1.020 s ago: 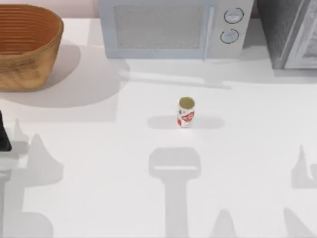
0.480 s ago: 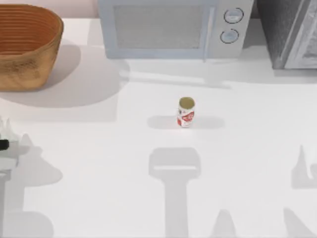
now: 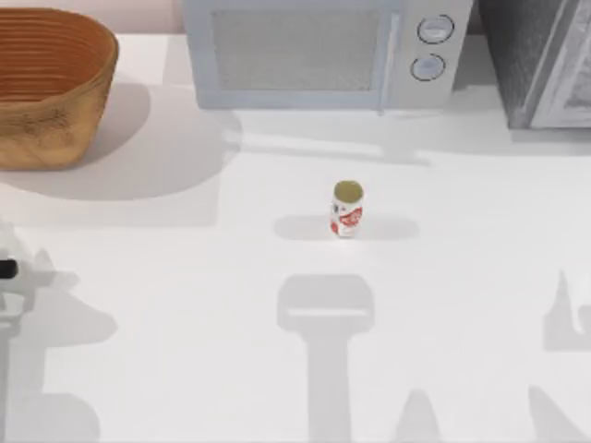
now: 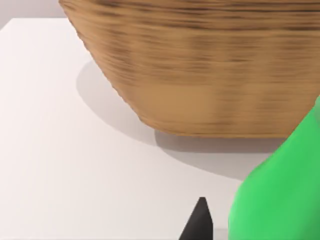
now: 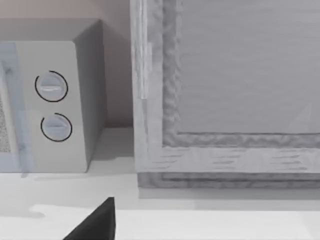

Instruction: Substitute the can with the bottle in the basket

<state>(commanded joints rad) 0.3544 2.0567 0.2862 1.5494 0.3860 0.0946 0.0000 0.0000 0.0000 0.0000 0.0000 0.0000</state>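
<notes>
While the can [image 3: 346, 210] is standing upright near the middle of the white bench [image 3: 185, 314], well apart from the basket [image 3: 51, 88] at the far left corner, the left arm is sitting at the left edge of the bench, where a sliver of it [image 3: 7, 269] is showing from above. Through the left wrist camera the green bottle [image 4: 280, 195] is filling one corner right beside a dark fingertip [image 4: 199, 222], with the woven wall of the basket [image 4: 200, 75] looming close ahead; the left pincer is probably pinching the bottle, though how its fingers are standing cannot be told from these views. The right arm is parked off to the right, its wrist camera facing the microwave [image 5: 50, 105] and a grey cabinet [image 5: 225, 90], one dark fingertip [image 5: 97, 225] poking in, and the state of that pincer cannot be told either. Judging by its look, the bottle is likely stiff, smooth and rather slippery, so taking it around the body, below the narrowing neck, seems safest. The can is likely light, rigid and easy to tip, best taken across its sides at mid-height. With the can already outside, lowering the bottle into the basket appears to be what remains.
</notes>
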